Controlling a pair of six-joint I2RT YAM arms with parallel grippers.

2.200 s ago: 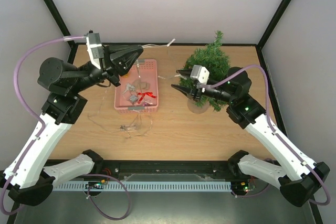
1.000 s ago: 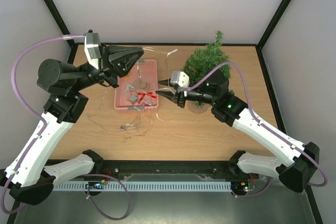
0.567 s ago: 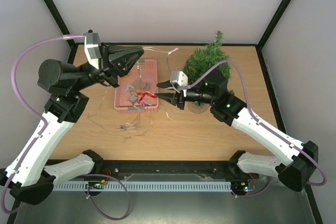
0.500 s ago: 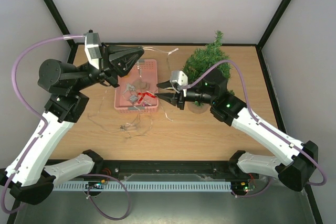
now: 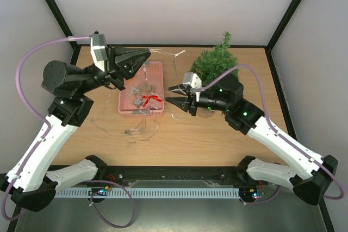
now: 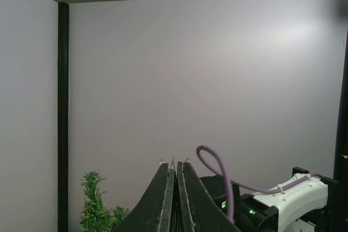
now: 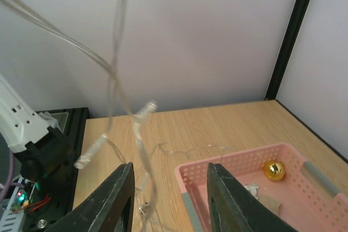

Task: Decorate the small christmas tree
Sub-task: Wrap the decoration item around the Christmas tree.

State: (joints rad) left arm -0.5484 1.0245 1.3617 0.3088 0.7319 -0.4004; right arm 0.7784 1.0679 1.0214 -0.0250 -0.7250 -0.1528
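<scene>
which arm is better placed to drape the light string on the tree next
Right, probably: the right gripper is open at the hanging light string, beside the small christmas tree. The left gripper is shut on the string, over the pink basket, farther from the tree.

Wooden tabletop [image 5: 217, 134]; pink basket [image 5: 142, 114] stands left of centre; small christmas tree [image 5: 216, 62] at far right; thin wire [image 5: 134, 131] lies just before the basket.

Bristly small christmas tree [image 5: 215, 63], plastic basket [image 5: 141, 113]
</scene>
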